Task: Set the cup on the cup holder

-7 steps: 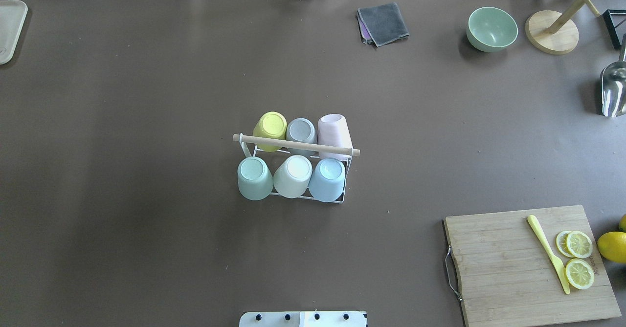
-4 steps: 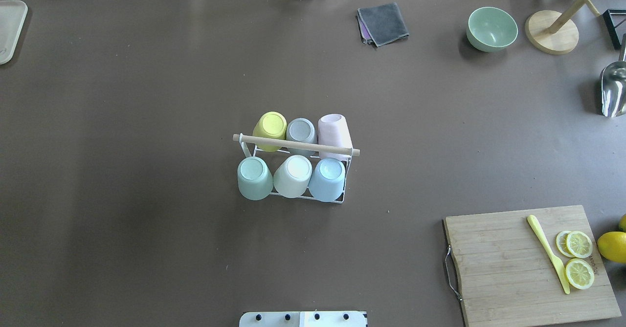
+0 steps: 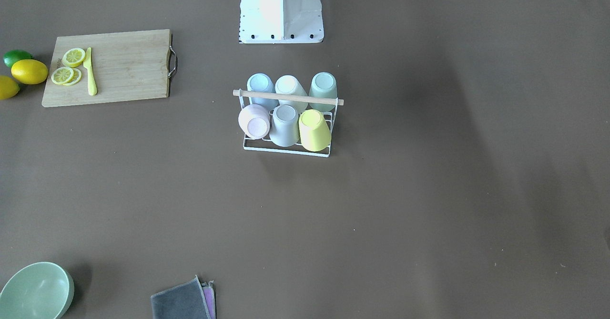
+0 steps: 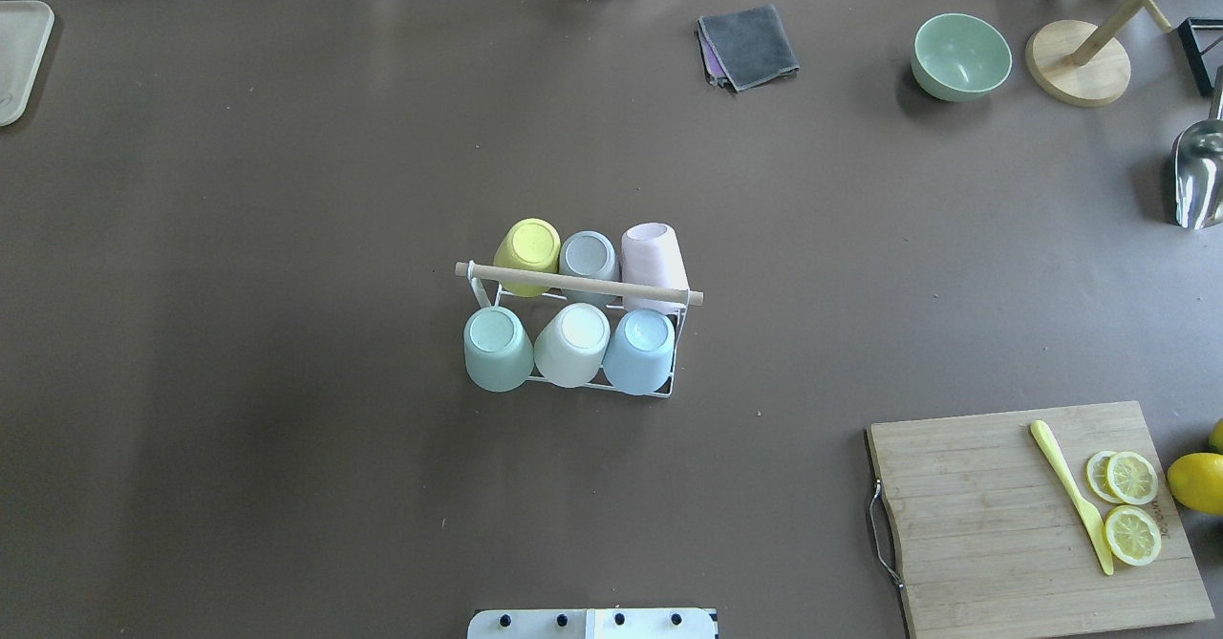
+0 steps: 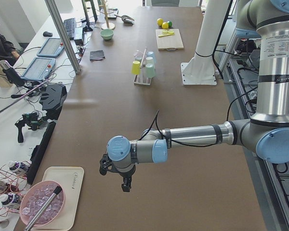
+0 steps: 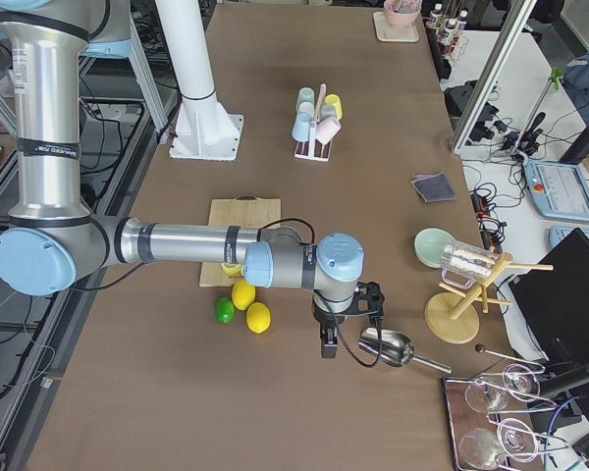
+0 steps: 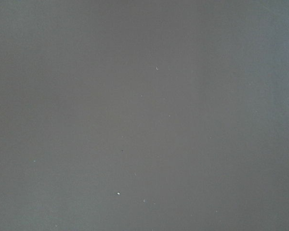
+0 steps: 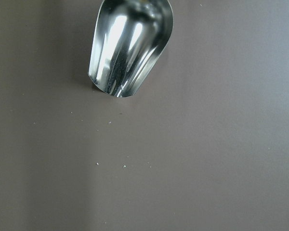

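The cup holder (image 4: pixel 580 283) stands in the middle of the worktop (image 4: pixel 287 486), well apart from every edge. Its near row, on the robot's side, carries a green cup (image 4: pixel 497 348), a cream cup (image 4: pixel 571 344) and a blue cup (image 4: pixel 639 351). Its far row carries a yellow cup (image 4: pixel 528 247), a grey cup (image 4: pixel 589 257) and a pink cup (image 4: pixel 653 252). All six are mouth down.

I see no free place and no loose cup, so the task looks finished. The cups seem light, stiff and smooth, probably plastic. I would take one across its side wall, close to the upturned bottom, and lift it straight up.

The left claw (image 5: pixel 125 185) hangs over the bare left end. The right claw (image 6: pixel 326 345) hangs over the right end, beside a metal scoop (image 8: pixel 130 48). Whether they are wide or narrow, I cannot tell.
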Tool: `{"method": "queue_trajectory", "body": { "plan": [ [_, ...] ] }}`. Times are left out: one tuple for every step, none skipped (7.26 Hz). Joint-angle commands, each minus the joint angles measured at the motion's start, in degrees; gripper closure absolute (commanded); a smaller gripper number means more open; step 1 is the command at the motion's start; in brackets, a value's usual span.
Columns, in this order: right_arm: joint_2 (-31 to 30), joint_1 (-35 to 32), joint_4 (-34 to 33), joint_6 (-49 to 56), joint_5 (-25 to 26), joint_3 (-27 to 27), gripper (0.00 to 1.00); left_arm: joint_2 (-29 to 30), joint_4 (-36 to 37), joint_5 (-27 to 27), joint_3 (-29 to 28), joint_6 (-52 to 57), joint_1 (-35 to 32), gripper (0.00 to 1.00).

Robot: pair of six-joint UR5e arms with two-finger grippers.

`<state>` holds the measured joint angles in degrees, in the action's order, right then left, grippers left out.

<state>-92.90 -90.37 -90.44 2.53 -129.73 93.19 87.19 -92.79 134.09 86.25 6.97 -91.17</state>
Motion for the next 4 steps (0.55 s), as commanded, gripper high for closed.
{"method": "queue_trajectory", "body": {
  "plan": [
    [0.0,-0.2,0.0,0.0,0.0,0.2,0.0,-0.7,0.8,-1.8,4.2,-0.8,0.0,0.02],
    [0.0,-0.2,0.0,0.1,0.0,0.3,0.0,-2.2,0.8,-2.2,5.3,-1.0,0.0,0.02],
    [0.0,-0.3,0.0,0.1,0.0,0.3,0.0,-2.4,0.8,-2.2,5.9,-4.6,0.0,0.02],
    [0.0,-0.3,0.0,0.0,0.0,0.3,0.0,-2.4,0.8,-2.3,6.2,-7.6,0.1,0.02]
  ]
}}
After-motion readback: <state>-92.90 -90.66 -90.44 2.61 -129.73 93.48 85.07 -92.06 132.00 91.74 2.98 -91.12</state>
